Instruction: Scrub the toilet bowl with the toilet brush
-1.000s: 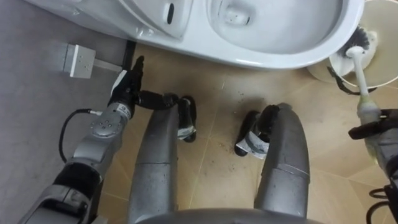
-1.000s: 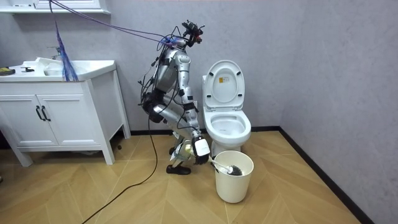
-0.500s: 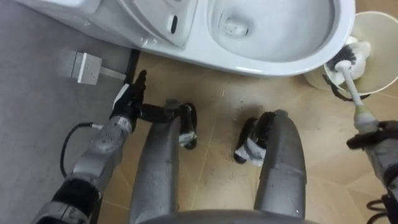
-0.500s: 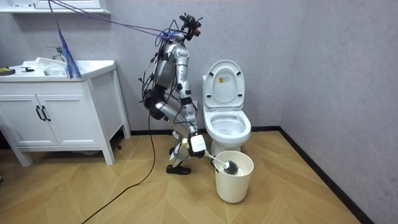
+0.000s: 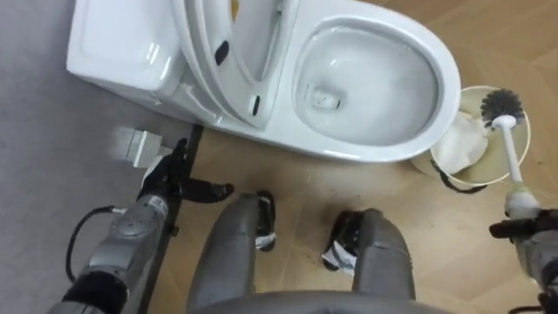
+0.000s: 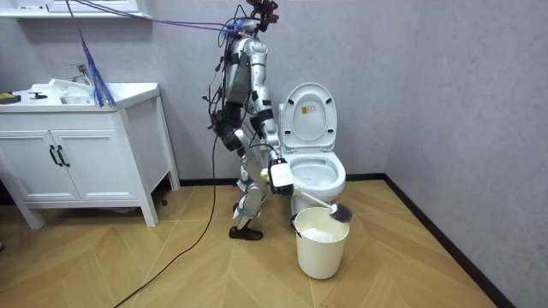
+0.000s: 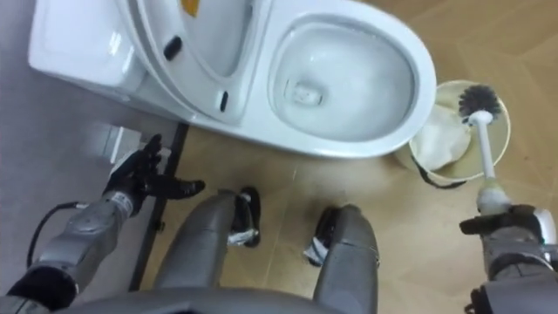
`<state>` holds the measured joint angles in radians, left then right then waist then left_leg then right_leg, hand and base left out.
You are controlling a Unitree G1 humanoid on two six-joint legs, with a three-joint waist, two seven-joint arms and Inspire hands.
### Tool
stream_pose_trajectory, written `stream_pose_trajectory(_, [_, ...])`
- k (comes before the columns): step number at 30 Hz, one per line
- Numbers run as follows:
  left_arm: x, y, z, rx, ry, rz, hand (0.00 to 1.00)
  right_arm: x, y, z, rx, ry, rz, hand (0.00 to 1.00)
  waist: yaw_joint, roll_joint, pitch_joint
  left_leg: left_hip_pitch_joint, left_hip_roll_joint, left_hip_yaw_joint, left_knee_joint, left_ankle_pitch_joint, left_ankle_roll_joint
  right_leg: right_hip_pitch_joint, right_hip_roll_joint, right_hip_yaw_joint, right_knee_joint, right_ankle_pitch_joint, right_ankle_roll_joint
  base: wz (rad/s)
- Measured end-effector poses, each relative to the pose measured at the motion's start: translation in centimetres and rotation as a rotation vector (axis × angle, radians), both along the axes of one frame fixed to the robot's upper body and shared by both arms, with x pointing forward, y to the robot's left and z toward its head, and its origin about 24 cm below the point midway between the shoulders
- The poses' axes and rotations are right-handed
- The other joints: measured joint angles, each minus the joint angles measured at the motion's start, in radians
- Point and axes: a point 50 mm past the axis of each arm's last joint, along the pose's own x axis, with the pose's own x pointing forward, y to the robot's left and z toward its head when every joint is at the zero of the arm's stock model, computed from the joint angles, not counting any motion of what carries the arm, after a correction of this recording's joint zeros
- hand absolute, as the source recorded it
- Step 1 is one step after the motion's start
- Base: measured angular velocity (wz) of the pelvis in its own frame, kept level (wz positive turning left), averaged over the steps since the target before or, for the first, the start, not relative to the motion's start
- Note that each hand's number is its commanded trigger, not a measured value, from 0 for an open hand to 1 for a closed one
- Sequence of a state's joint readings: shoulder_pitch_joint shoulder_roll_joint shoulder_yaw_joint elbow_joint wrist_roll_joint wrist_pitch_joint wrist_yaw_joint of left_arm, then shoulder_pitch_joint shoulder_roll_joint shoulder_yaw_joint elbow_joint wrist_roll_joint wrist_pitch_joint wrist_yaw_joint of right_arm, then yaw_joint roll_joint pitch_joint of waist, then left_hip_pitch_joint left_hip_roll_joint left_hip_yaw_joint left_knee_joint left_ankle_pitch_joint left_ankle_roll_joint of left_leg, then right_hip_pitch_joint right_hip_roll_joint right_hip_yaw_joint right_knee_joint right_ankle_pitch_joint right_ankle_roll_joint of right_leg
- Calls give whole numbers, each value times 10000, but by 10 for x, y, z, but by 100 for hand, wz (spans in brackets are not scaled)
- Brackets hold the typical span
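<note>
Grips toilet brush (image 5: 509,150) by handle in curled right hand (image 5: 532,230), bristles at 12 o'clock over bucket (image 5: 438,164). Likely needs carrying toward 10 o'clock into toilet bowl (image 5: 445,80). Holds left hand (image 5: 167,181) spread, idle.

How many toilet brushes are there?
1. The toilet brush is in the robot's right hand, its bristle head over the white bucket beside the toilet. The bucket's inside could hide another.

Bright, even light; soft sheen on toilet bowl (image 5: 397,74)
</note>
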<state>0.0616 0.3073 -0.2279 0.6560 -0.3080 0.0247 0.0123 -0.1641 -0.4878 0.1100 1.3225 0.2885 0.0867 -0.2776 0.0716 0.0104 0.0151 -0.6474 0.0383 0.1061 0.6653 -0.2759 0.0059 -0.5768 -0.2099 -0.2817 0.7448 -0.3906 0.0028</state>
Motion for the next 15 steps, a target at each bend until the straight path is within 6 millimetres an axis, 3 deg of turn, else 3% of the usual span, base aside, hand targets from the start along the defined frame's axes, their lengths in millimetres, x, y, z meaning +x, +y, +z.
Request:
stream_pose_trajectory(4, [-22,19,-9,171,656,862,0,-19,4,-8,496,-182,-1001,100,-139,-83,-15,1207,4,-16,-849,101,4,1412,198,-287,-1235,306,167,6])
stream_pose_trajectory(7, [-42,30,-14,429,1110,1280,0,-37,5,-13,593,-211,-1391,100,-168,-230,-94,2092,9,-11,-1507,150,2,2387,364,-325,-2118,527,309,-1])
stream_pose_trajectory(12, [-78,45,-20,610,1772,2050,0,-56,14,-21,877,-576,-2015,100,-428,-355,-96,3594,-1,-15,-2367,155,-9,4169,707,-478,-3616,986,461,-1])
stream_pose_trajectory(15, [-94,50,-21,724,2058,2307,0,-67,25,-27,895,-496,-2087,100,-388,-468,-116,4226,-43,9,-2736,164,-24,4876,780,-532,-4197,1125,530,0])
